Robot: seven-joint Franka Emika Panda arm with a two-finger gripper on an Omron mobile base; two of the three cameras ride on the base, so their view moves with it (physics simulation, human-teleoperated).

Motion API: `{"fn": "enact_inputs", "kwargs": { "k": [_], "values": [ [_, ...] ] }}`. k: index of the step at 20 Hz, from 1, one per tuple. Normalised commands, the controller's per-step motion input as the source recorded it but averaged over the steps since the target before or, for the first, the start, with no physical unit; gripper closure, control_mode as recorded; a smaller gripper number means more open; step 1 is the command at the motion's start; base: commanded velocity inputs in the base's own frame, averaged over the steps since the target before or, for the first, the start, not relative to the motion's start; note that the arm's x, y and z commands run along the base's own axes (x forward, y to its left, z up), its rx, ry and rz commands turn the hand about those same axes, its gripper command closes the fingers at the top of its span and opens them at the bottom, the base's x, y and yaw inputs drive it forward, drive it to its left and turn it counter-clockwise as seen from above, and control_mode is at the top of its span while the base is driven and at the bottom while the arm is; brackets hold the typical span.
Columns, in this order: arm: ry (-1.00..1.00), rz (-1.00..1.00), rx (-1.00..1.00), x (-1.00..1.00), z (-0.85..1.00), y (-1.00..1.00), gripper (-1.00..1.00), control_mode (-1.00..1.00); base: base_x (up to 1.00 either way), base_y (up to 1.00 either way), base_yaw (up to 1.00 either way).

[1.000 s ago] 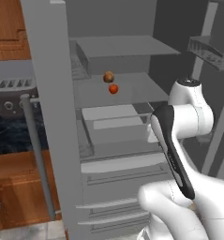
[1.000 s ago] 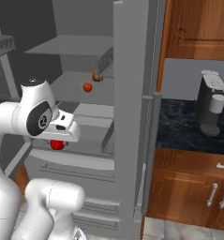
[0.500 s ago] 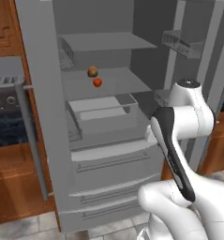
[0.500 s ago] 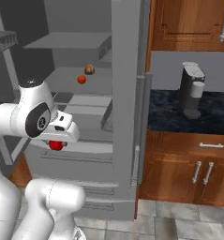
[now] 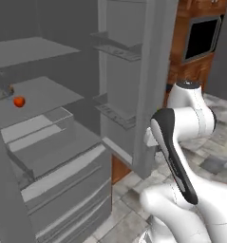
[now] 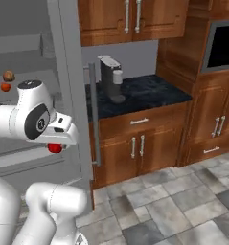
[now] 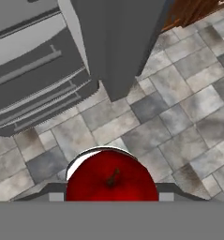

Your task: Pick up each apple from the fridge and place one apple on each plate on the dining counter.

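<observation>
Fridge: the tall grey fridge [image 5: 62, 142] with grey shelves and drawers takes up the left of the left base view; its doors stand open, and one grey door edge with a long bar handle [image 6: 93, 115] rises through the middle of the right base view.
Floor: grey stone tiles [image 7: 179, 108] lie under the hand, seen across the right of the hand view.
Second apple: a small orange-red apple [image 5: 19, 101] sits on a fridge shelf at the left edge of the left base view; it must wait its turn.
Held apple: the glossy deep red apple [image 7: 111, 180] sits at the bottom centre of the hand view, stem up; it also shows low under the white hand in the right base view.
Gripper: my two-finger gripper [image 6: 54, 147] is clamped on the red apple, jaws pressed against its sides.
Step in hand: I judge this the carry to the dining counter.
Doing it well: I'd keep the hand level, swing clear of the open door edge, and not loosen until over a plate.
</observation>
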Motion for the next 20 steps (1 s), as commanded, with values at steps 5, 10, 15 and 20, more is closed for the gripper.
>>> {"fn": "enact_inputs", "kwargs": {
  "k": [5,10,15,20],
  "values": [
    [0.00,0.00,0.00,0.00,0.00,0.00,1.00,1.00,0.00,-0.33,-0.84],
    [0.00,0.00,0.00,0.00,0.00,0.00,1.00,1.00,0.00,-0.42,-0.85],
    [0.00,0.00,0.00,0.00,0.00,0.00,1.00,1.00,0.01,-0.54,-0.83],
    [0.00,0.00,0.00,0.00,0.00,0.00,1.00,1.00,0.40,-0.59,-0.56]
  ]
}}
